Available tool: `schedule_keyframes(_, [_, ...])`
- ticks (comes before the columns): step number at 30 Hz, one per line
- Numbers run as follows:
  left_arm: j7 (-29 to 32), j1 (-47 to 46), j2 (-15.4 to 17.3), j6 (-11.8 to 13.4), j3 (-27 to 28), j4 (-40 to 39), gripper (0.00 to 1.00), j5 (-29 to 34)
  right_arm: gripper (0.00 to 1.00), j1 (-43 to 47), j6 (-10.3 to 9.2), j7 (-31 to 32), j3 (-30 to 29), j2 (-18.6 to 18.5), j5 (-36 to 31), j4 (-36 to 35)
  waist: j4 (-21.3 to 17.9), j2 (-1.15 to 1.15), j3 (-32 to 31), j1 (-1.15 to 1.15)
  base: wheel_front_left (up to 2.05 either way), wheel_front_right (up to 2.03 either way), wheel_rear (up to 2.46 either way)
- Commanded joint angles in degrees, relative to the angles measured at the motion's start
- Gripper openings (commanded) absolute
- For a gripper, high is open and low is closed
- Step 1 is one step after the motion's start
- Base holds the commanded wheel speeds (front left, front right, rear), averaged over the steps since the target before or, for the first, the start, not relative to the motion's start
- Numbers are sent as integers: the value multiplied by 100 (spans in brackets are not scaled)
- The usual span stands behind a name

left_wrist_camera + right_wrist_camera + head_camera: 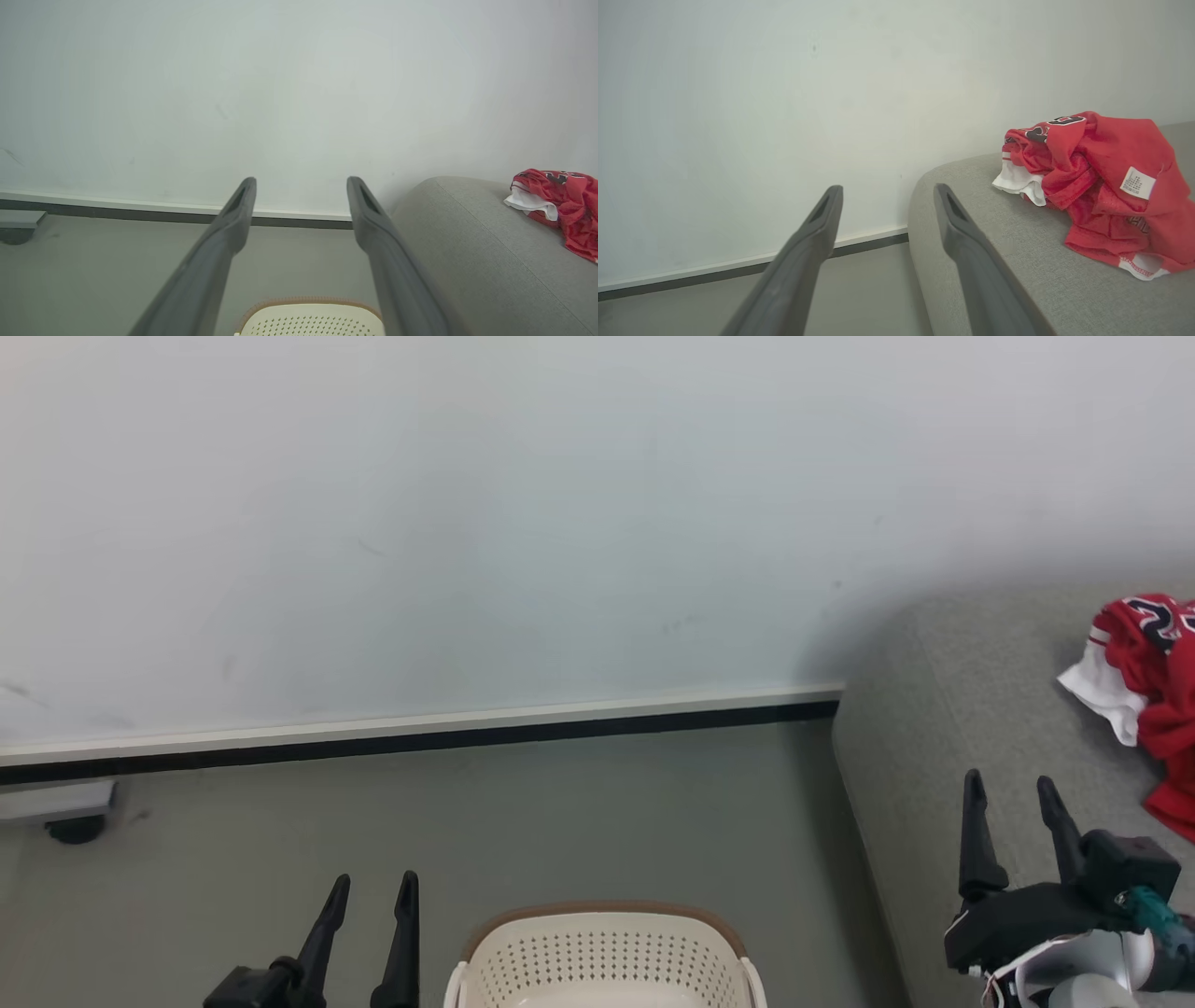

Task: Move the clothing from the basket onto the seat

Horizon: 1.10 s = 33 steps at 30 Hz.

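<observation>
1. The wall [467, 523]: pale and plain, ending in a white-and-dark skirting strip [420, 733] above the grey floor [560, 821].
2. The seat [934, 709]: grey upholstery with a rounded corner, on my right.
3. The basket [605, 961]: cream, perforated, brown-rimmed, standing on the floor before me, beside the seat.
4. The clothing [1158, 691]: red with white trim and dark numbers, lying crumpled on the seat, well apart from the basket.
5. My right gripper [1010, 780]: above the seat's near edge, near the clothing but apart from it; jaws released, fingers parted.
6. My left gripper [376, 879]: above the floor, just left of the basket; jaws likewise released.
</observation>
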Motion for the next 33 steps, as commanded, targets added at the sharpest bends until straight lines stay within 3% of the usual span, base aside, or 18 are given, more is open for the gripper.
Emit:
schedule_keyframes(1, [-23,-22,17,-130,95,24,100,80,100,211,-2,33,72,55,-54,-134,273,1,-208,0,0,0,0])
schedule_keyframes(5, [-23,10,17,-237,272,59,100,231,100,438,-2,46,230,142,16,-345,369,1,-266,0,0,0,0])
schedule_keyframes(15, [-24,149,-62,8,713,189,100,353,100,902,-2,73,836,177,276,-552,319,1,-307,0,0,0,0])
schedule_keyframes(33, [-24,432,-48,-188,845,259,100,630,100,1161,-2,121,1370,181,281,-417,113,1,-192,0,0,0,0])
